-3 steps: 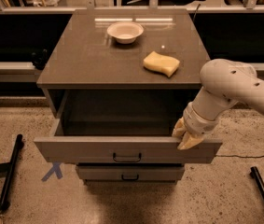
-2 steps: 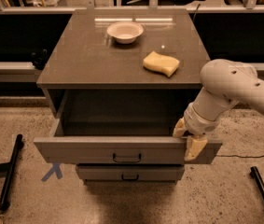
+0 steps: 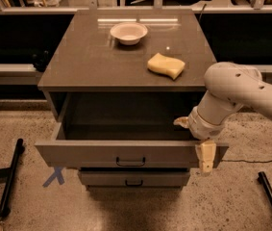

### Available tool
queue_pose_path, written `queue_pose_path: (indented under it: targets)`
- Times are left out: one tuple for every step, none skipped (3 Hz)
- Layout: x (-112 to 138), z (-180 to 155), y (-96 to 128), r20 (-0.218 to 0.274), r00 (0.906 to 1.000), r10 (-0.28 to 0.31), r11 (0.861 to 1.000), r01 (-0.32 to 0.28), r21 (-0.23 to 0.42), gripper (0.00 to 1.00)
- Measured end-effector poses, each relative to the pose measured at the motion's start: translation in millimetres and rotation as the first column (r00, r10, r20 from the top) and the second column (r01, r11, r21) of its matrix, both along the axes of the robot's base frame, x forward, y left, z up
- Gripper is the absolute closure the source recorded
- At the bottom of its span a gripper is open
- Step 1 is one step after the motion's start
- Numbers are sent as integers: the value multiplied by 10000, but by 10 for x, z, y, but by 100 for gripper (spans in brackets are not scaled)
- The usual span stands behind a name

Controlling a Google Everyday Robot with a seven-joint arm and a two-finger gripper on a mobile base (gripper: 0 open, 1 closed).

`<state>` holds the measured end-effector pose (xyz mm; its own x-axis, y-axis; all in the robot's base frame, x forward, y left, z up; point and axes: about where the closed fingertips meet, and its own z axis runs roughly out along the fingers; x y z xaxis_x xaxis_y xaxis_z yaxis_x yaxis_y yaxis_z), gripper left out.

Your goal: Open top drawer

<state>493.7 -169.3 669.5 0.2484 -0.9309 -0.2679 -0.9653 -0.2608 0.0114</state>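
gripper (image 3: pixel 196 141) on top drawer (image 3: pixel 126 154) front — right end, drawer out

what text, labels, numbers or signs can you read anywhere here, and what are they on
No words, labels, brands or numbers can be read anywhere.
The only mark is a blue tape cross on the floor, left of the open top drawer.
The bowl, the sponge and the gripper at the drawer's right front edge carry no text.

Claw (image 3: pixel 200 148) at right end of top drawer (image 3: pixel 126 153); bowl (image 3: pixel 129 32) and sponge (image 3: pixel 166 65) atop cabinet (image 3: pixel 78 66).
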Motion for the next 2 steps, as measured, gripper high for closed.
queue_pose_path:
  targets:
    - [-4, -105, 43, -309, 9995, 94, 9999, -97, -78, 18]
    - [-17, -161, 43, -413, 9991, 111, 9998, -118, -159, 41]
